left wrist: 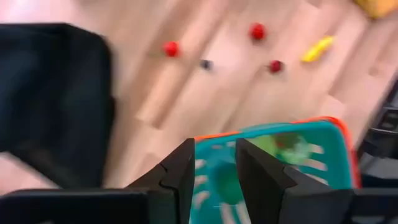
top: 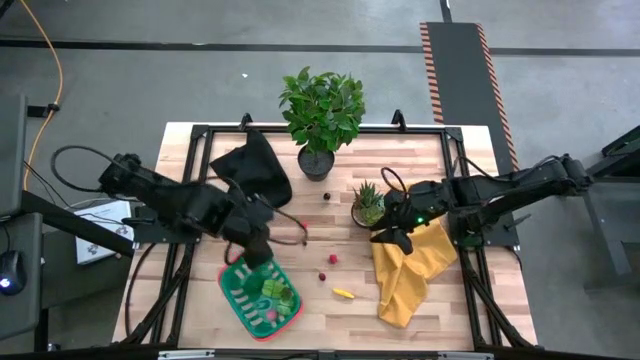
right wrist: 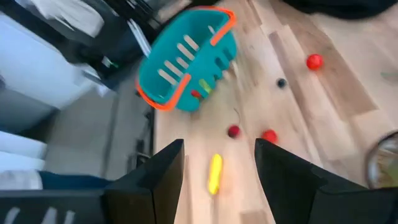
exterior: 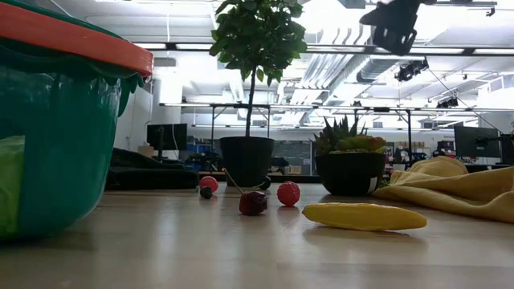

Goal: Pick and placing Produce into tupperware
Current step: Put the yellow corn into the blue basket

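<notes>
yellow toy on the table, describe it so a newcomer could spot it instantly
Start at the green tupperware with the red rim at the table's front. Just right of it, before the yellow cloth, the banana lies alone on bare wood. It is long and yellow; the nearby toys are small, round, reddish.

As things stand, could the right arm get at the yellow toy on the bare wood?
Probably yes. The right gripper hovers near it, jaws open, and the yellow toy lies alone with nothing between them.
</notes>
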Available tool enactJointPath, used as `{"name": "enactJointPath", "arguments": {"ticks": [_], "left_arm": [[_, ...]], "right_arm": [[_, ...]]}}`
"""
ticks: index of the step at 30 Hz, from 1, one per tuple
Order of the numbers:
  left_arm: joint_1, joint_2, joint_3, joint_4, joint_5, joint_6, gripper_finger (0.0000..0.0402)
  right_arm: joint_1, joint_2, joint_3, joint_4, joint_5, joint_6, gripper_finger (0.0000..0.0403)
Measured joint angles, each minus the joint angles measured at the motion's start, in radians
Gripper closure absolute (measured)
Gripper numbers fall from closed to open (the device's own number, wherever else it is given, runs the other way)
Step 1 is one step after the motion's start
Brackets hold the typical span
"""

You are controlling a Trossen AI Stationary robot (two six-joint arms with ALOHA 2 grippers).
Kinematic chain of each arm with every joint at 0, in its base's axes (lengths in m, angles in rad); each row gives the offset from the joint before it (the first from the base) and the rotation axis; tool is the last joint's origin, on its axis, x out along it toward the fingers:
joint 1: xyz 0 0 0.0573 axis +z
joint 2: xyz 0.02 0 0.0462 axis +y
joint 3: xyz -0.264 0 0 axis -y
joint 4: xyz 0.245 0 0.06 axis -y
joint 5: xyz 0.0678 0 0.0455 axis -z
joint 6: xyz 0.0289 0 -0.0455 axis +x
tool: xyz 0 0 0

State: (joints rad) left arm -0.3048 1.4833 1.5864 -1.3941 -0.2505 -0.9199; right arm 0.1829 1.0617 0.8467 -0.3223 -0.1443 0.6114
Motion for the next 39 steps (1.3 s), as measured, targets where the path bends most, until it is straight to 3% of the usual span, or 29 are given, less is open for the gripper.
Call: {"name": "enactJointPath", "arguments": {"ticks": [7,13,18,27,39], "left_arm": [[-0.003,-0.164,-0.002,-0.1,-0.18,-0.038,0.031],[-0.003,-0.308,-0.002,-0.09,-0.233,-0.022,0.0314],[-0.003,-0.372,-0.002,-0.091,-0.193,0.077,0.0314],[-0.003,-0.433,-0.002,-0.086,-0.064,0.3,0.0314],[-0.003,-0.46,-0.002,-0.068,0.014,0.394,0.0314]], "right_arm": [[0.033,0.196,0.205,-0.208,0.063,-0.055,0.0215],[0.043,0.407,0.345,-0.295,0.058,0.029,0.0215],[0.086,0.585,0.527,-0.354,0.039,0.1,0.0215],[0.131,0.85,0.88,-0.643,0.105,0.18,0.0215],[0.192,0.976,0.904,-0.681,0.106,0.349,0.0215]]}}
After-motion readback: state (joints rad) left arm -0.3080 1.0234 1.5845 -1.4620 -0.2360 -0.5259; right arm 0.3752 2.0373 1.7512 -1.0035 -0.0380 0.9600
